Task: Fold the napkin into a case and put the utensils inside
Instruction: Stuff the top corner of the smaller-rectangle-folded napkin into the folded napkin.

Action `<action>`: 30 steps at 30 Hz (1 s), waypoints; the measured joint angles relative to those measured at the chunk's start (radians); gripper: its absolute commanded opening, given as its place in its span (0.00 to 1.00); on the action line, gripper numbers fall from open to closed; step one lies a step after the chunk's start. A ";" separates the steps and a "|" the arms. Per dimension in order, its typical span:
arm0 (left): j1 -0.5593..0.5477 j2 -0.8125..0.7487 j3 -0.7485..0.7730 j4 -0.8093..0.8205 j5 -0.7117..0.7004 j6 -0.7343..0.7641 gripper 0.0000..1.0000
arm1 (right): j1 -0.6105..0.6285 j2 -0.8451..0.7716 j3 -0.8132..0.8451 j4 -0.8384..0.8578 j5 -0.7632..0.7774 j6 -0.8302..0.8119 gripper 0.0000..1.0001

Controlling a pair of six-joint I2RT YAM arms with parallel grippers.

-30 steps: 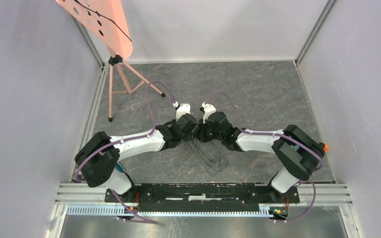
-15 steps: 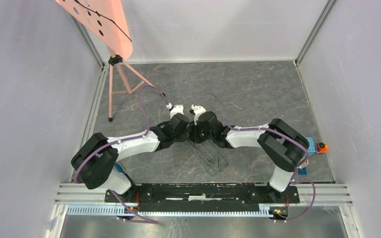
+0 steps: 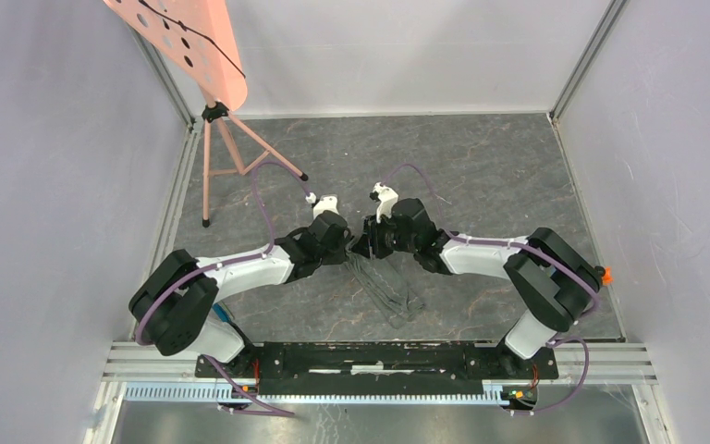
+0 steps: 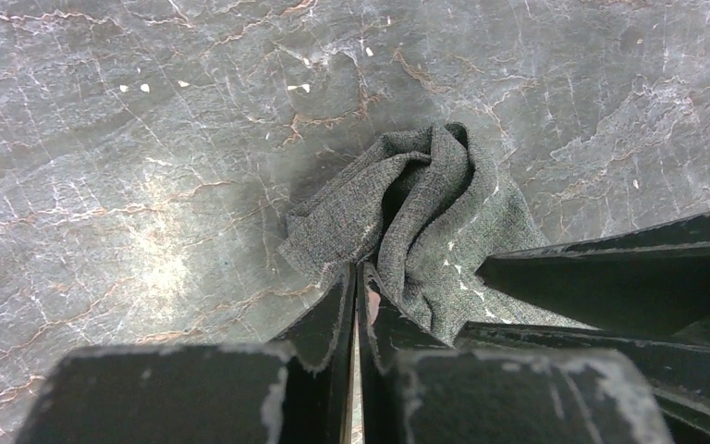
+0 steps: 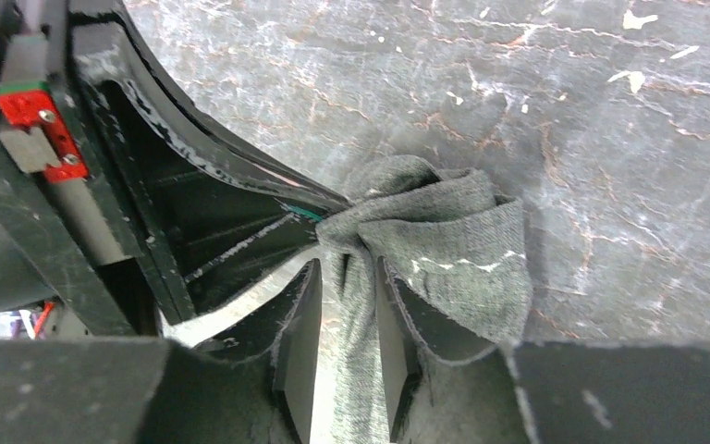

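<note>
Partly hidden napkin (image 4: 425, 213), L pincer (image 4: 358, 277) nipping it

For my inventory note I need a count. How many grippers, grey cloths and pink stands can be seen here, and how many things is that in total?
Grippers: 2 (left gripper, right gripper)
Grey cloths: 1 (napkin)
Pink stands: 1 (pink stand)
Total: 4

The left arm (image 3: 240, 268) and right arm (image 3: 481, 254) have white links, black joints and looping purple cables (image 3: 411, 166); the left gripper (image 4: 356, 273) has black fingers (image 4: 328, 319), seemingly scuffed.
</note>
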 measured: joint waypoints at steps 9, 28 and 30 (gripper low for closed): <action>0.000 -0.001 0.000 0.005 0.004 0.000 0.05 | 0.000 0.132 0.003 0.121 -0.065 0.066 0.13; 0.012 -0.021 0.000 -0.006 0.026 0.000 0.02 | -0.052 0.158 -0.029 0.195 -0.113 0.174 0.30; 0.012 -0.021 0.000 -0.006 0.026 0.000 0.02 | -0.066 0.122 -0.037 0.183 -0.116 0.161 0.28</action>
